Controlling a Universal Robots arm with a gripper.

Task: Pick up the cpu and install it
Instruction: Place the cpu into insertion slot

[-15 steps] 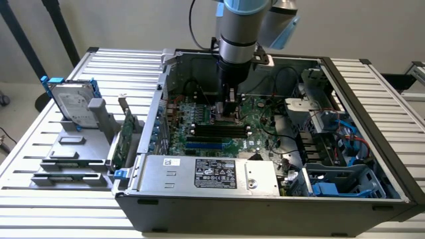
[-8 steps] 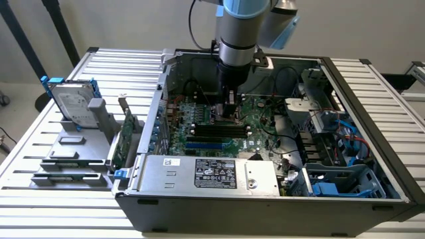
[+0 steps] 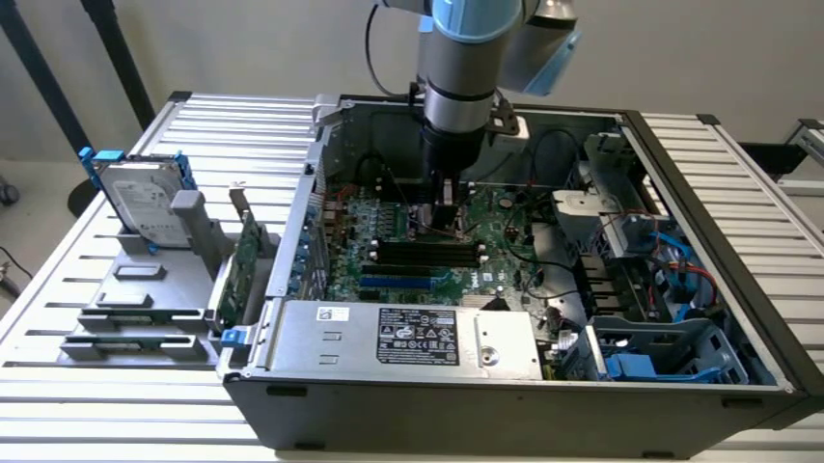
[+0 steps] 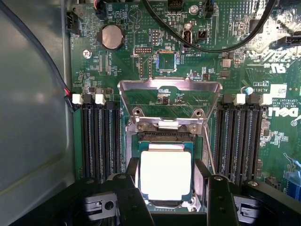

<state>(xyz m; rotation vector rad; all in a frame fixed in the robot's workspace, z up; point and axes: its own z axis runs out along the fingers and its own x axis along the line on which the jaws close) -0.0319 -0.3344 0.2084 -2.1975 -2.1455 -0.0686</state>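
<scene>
Slatted surface (image 3: pixel 116 405) carries an open computer case (image 3: pixel 386 429). We see the arm (image 3: pixel 461 77) reaching straight down into it, wrist vertical over the motherboard (image 3: pixel 505 258). Pincer (image 4: pixel 166 162) parted just chip-wide, fingers (image 4: pixel 131 176) clamped on two opposite edges of the cpu (image 4: pixel 165 178), which sits at the socket (image 4: pixel 162 137), beside the flipped-up load plate (image 4: pixel 169 86).

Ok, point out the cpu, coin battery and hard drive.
cpu (image 4: pixel 165 175): wrist view, middle of silver top.
coin battery (image 4: pixel 112 36): wrist view, centre of round face.
hard drive (image 3: pixel 137 206): exterior view, silver face.
</scene>
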